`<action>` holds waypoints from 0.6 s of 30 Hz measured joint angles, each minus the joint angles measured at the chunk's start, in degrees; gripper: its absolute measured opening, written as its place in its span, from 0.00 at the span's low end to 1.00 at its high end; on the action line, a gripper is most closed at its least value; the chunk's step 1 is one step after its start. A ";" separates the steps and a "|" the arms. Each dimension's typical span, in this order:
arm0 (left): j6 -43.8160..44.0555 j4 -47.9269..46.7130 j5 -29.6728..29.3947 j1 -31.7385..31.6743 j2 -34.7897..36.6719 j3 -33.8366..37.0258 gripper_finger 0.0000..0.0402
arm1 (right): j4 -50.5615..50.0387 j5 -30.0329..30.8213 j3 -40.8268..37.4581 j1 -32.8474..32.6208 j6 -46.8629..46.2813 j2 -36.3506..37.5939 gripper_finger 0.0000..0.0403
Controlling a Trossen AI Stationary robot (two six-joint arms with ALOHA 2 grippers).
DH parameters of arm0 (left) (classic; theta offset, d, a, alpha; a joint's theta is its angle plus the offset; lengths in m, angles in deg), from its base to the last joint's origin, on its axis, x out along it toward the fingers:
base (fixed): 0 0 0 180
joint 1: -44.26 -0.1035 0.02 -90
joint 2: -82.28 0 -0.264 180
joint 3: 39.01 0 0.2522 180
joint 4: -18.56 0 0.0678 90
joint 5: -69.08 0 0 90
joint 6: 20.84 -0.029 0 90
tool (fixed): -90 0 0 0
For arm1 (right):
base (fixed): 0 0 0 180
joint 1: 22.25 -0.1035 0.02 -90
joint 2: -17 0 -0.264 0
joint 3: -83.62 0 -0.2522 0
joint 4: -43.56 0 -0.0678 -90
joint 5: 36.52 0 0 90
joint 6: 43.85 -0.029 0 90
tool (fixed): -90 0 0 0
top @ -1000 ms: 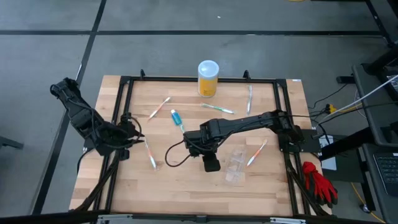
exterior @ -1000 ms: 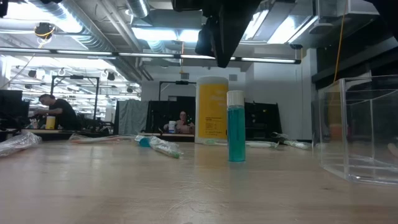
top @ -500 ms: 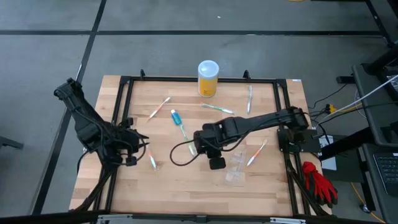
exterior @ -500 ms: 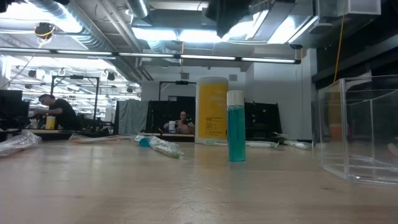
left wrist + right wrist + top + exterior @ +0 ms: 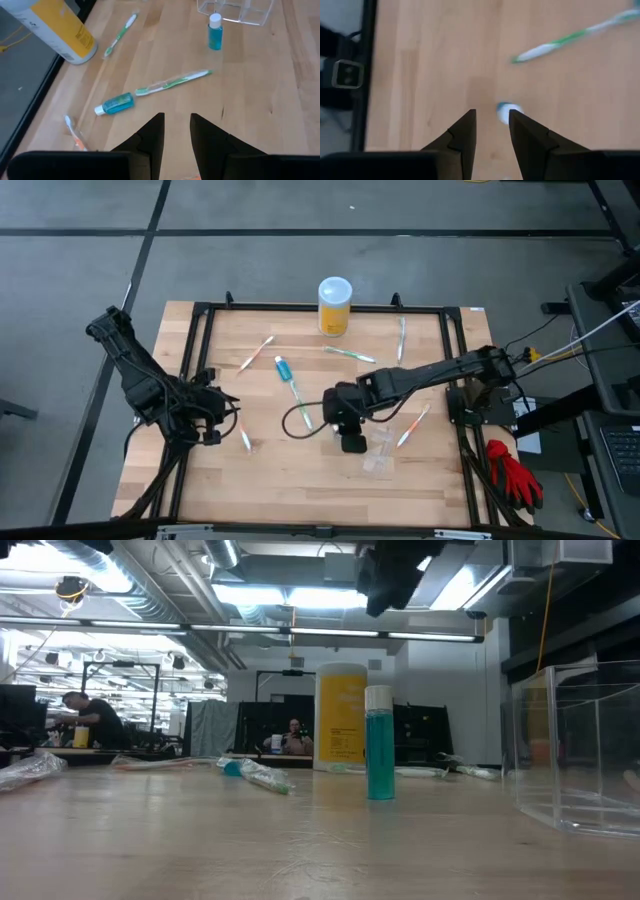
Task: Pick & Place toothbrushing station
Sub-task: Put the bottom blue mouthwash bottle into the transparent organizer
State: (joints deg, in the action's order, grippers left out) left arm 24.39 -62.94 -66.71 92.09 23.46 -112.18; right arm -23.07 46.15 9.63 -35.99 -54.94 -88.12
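My right gripper (image 5: 335, 427) has slid further toward the right side of the table over the last second, and now sits beside the clear plastic cup (image 5: 378, 445) at mid-table; in the low view it has drifted rightward overhead too. Its fingers (image 5: 462, 135) stand a narrow gap apart with nothing between them, looking down on the small upright teal-blue tube with a white cap (image 5: 506, 111), and a green-and-white toothbrush (image 5: 570, 36) lies farther off. That tube (image 5: 379, 743) stands in front of the yellow jar with a white lid (image 5: 341, 717). My left gripper (image 5: 222, 408) has barely shifted in the last half second, waiting near the left edge, fingers (image 5: 150, 134) narrowly parted and empty. A second teal-blue tube lying on its side (image 5: 115, 104) rests beside a wrapped green toothbrush (image 5: 172, 82)
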 joint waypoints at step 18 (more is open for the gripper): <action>-1.02 -1.52 -2.15 -0.74 0.02 0.00 0.23 | -0.05 -6.32 -0.87 3.05 5.39 -2.79 0.29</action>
State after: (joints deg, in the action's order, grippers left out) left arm 23.37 -64.46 -68.86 91.35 23.48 -112.18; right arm -23.12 39.83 8.75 -32.94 -49.54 -90.92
